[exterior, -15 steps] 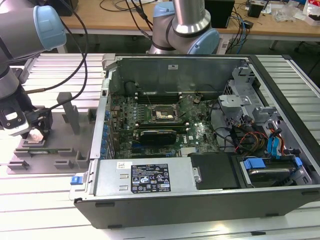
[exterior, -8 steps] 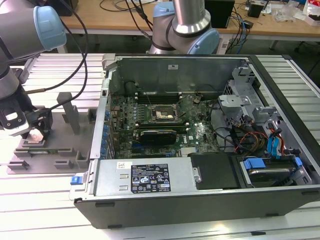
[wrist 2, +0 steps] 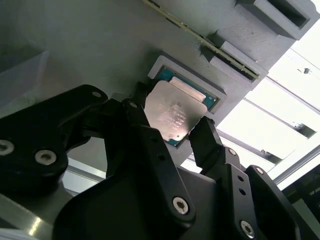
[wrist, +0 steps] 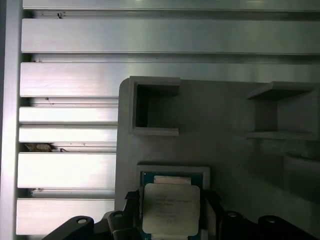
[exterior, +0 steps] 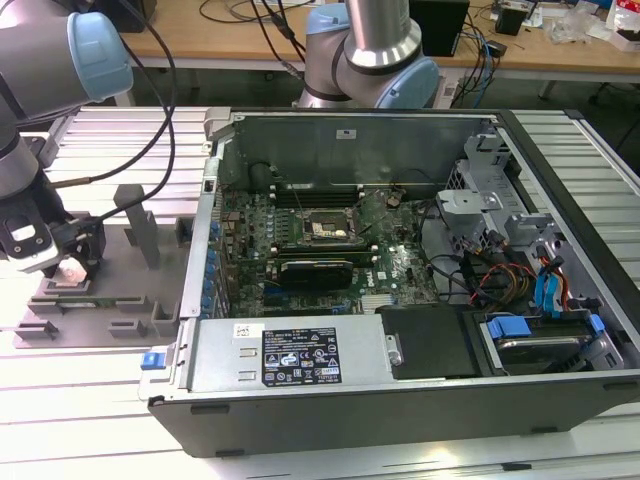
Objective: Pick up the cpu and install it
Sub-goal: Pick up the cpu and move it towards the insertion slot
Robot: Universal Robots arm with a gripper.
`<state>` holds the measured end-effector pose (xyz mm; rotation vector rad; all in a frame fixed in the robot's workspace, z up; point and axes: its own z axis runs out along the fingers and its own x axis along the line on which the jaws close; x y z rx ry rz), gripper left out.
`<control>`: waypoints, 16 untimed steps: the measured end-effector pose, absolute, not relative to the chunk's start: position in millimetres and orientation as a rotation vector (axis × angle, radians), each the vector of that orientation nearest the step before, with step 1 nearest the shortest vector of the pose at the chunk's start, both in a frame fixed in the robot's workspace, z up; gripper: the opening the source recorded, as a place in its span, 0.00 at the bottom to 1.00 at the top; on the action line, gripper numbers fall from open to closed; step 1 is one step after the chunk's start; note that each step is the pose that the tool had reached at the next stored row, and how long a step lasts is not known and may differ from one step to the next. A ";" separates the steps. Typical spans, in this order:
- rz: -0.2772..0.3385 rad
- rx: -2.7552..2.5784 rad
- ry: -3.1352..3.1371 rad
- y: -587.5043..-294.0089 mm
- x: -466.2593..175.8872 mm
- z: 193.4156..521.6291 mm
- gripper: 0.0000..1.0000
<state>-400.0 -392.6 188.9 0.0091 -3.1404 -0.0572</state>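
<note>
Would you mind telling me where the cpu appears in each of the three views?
Exterior view: the cpu is the pale square under the gripper, at the exterior view's left.
First wrist view: the cpu sits between the gripper's fingers, over the fixture's pocket.
Second wrist view: the cpu sits likewise, between the fingers.
Shared landmark: the grey fixture.

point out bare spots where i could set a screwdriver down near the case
Bare: slatted table between the grey fixture and its near edge. Crowded: inside the case, and the fixture's end where the tool is open around the cpu.
</note>
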 end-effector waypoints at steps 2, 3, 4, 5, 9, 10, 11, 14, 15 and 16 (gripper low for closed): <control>-0.054 0.009 -3.138 -392.6 -400.1 188.9 0.62; -0.054 0.009 -3.138 -392.6 -400.1 188.8 0.62; -0.054 0.009 -3.138 -392.5 -399.9 188.6 0.62; -0.055 0.009 -3.137 -392.5 -399.5 188.3 0.62; -0.054 0.009 -3.135 -392.6 -399.0 188.4 0.62; -0.054 0.009 -3.135 -392.6 -399.0 188.4 0.62; -0.054 0.009 -3.135 -392.6 -399.0 188.4 0.62; -0.054 0.009 -3.135 -392.6 -399.0 188.4 0.55; -0.054 0.009 -3.135 -392.6 -399.0 188.4 0.55; -0.054 0.009 -3.135 -392.6 -399.0 188.4 0.55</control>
